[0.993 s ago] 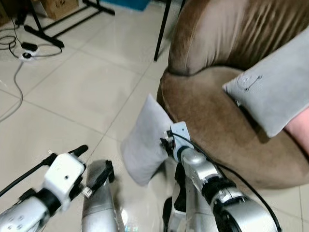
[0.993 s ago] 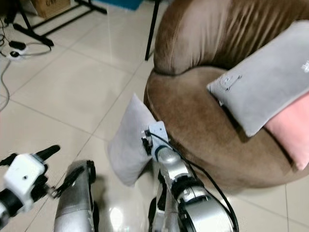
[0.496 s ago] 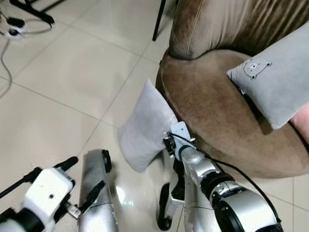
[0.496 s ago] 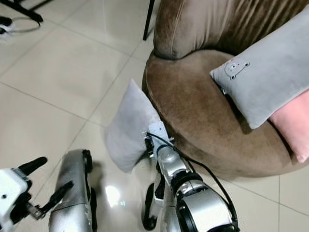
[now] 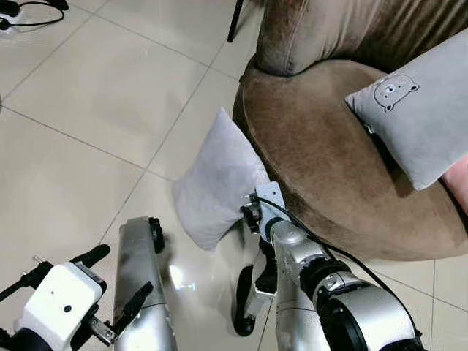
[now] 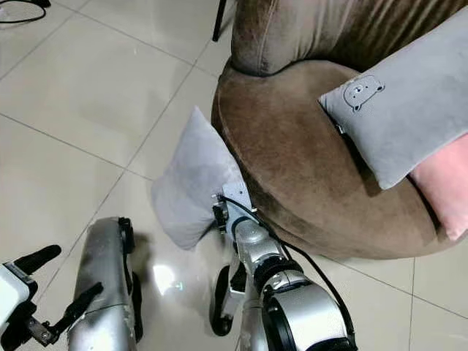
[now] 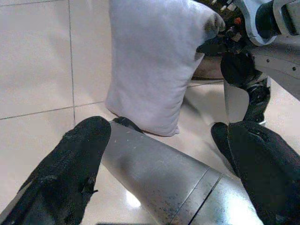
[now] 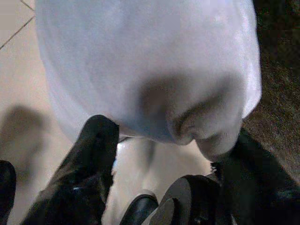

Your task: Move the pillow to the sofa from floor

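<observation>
A plain grey pillow [image 5: 219, 179] stands on edge on the tiled floor and leans against the front of the round brown sofa [image 5: 329, 168]. My right gripper [image 5: 250, 212] is at the pillow's lower corner beside the sofa. In the right wrist view the gripper [image 8: 171, 140] is open, its two black fingers [image 8: 93, 159] wide apart on either side of that drooping pillow [image 8: 150, 61] corner. My left gripper [image 5: 117, 276] hangs low on the left, open and holding nothing. The left wrist view looks past its fingers [image 7: 79, 159] at the pillow [image 7: 154, 65].
On the sofa seat lies a grey pillow with a bear face [image 5: 417, 117], and a pink pillow [image 5: 459, 183] beside it. My silver legs [image 5: 142, 278] stand just in front of the floor pillow. A black stand leg [image 5: 235, 18] rises at the sofa's left; a cable [image 5: 22, 11] lies far left.
The camera has tilted down and closer, so the whole scene has shifted. My right gripper stays at the pillow's corner. The left gripper sits lower in the picture.
</observation>
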You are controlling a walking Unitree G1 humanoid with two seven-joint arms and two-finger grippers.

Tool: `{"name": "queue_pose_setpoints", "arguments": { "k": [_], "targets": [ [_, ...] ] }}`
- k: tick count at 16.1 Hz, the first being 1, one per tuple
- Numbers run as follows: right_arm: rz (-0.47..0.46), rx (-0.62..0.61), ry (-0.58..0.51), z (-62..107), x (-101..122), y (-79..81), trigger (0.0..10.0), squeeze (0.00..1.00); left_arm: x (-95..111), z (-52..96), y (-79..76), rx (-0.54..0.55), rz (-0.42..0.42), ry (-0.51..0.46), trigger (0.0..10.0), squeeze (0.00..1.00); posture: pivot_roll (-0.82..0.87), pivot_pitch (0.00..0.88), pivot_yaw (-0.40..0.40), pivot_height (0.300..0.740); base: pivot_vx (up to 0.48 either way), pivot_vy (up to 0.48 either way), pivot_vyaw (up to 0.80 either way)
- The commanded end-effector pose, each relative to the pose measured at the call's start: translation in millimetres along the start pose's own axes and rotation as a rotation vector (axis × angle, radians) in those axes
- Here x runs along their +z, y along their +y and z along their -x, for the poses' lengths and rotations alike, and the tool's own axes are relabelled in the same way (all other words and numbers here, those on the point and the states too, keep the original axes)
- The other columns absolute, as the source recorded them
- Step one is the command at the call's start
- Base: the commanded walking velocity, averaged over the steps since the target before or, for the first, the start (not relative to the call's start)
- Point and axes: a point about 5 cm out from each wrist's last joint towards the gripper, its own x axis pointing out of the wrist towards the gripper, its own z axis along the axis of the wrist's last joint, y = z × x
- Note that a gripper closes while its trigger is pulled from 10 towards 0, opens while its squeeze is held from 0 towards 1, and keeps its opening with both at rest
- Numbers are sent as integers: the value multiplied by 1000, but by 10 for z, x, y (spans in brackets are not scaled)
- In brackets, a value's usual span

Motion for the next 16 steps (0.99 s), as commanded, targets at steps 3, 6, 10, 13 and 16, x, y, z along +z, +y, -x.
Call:
{"name": "queue_pose_setpoints", "arguments": {
  "k": [3, 6, 10, 13, 16],
  "targets": [
    [-20, -3, 29, 13, -91, -43, 0, 0, 25, 10, -70, -27, 17, -6, 10000, 0, 356, 363, -203, 515, 0, 0, 0],
    [-24, -2, 25, 14, -90, -50, 0, 0, 35, 2, -70, -31, 22, -14, 10000, 0, 357, 361, -204, 515, 0, 0, 0],
    [-31, 3, 22, 15, -91, -43, 0, 0, 38, 20, -76, -51, 29, -20, 10000, 0, 359, 357, -203, 515, 0, 0, 0],
    [-31, 6, 24, 15, -94, -48, 0, 0, 47, 16, -70, -52, 27, -25, 10000, 0, 360, 354, -205, 515, 0, 0, 0],
    [-30, 5, 23, 14, -85, -62, 0, 0, 59, 5, -64, -53, 23, -31, 10000, 0, 361, 348, -204, 515, 0, 0, 0]
  ]
}}
